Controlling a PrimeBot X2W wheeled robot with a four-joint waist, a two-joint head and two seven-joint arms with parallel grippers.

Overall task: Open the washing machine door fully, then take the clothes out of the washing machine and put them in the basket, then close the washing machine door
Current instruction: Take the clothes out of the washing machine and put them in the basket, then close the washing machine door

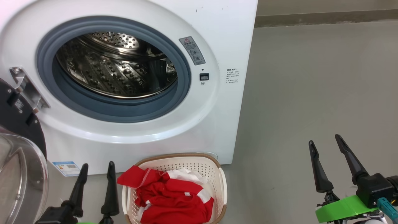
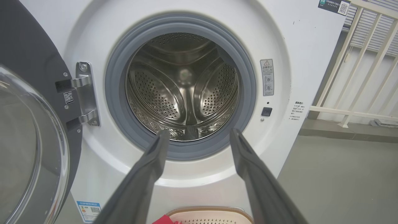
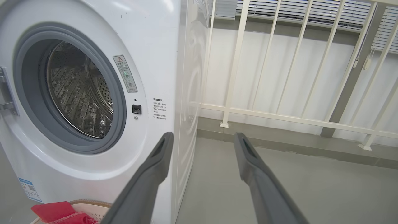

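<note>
Left hand and right hand, dark and tapered, both spread and empty; soft red clothes fill perforated basket.

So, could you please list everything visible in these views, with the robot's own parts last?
washing machine: one, white, straight ahead
washing machine door: one, black rim with clear glass, swung open at the left
basket: one, cream with brown rim, on the floor below the opening
clothes: one heap, red and white, in the basket
railing: one, white, right of the machine
floor: grey
left claw: one, dark, open, left of the basket
right claw: one, dark, open, far right
</note>
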